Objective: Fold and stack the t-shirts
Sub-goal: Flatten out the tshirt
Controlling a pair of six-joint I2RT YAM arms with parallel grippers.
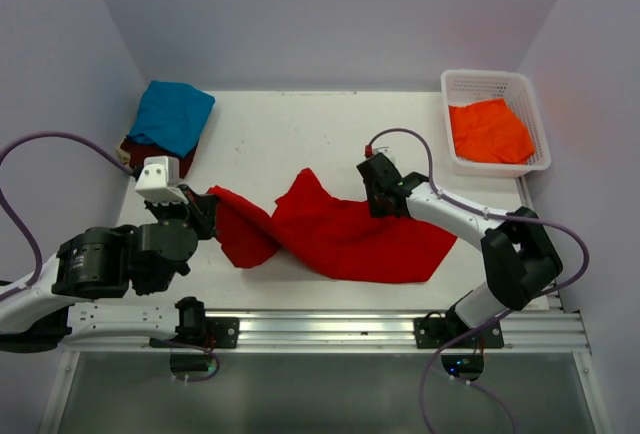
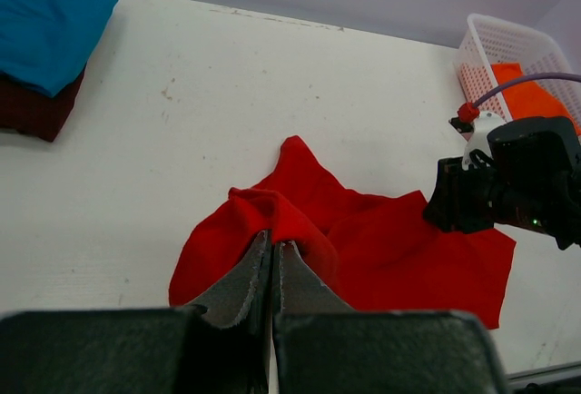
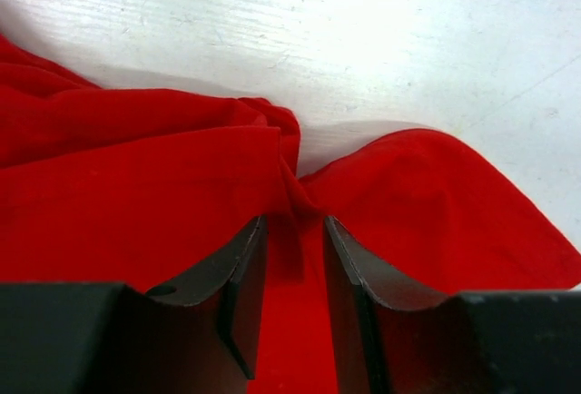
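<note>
The red t-shirt (image 1: 350, 234) lies crumpled and twisted across the near middle of the desk (image 1: 290, 124), not yet spread flat and not yet folded. Its left edge is bunched into the jaws of the left arm (image 1: 160, 244), which are clenched tight on the cloth, so that side is anchored. At the shirt's back edge, right of its middle, the right arm (image 1: 450, 214) reaches in low; its jaws stand partly apart, with red cloth beneath them, and they are closing to grasp it. Taking a second hold like this looks meant for pulling the shirt taut and laying it out before a fold.

At the far left corner a teal t-shirt (image 1: 172, 114) sits folded on top of a maroon t-shirt (image 1: 135, 149), the stack the red one should join. An orange t-shirt (image 1: 488, 130) waits in the white basket (image 1: 485, 79) at the far right.
</note>
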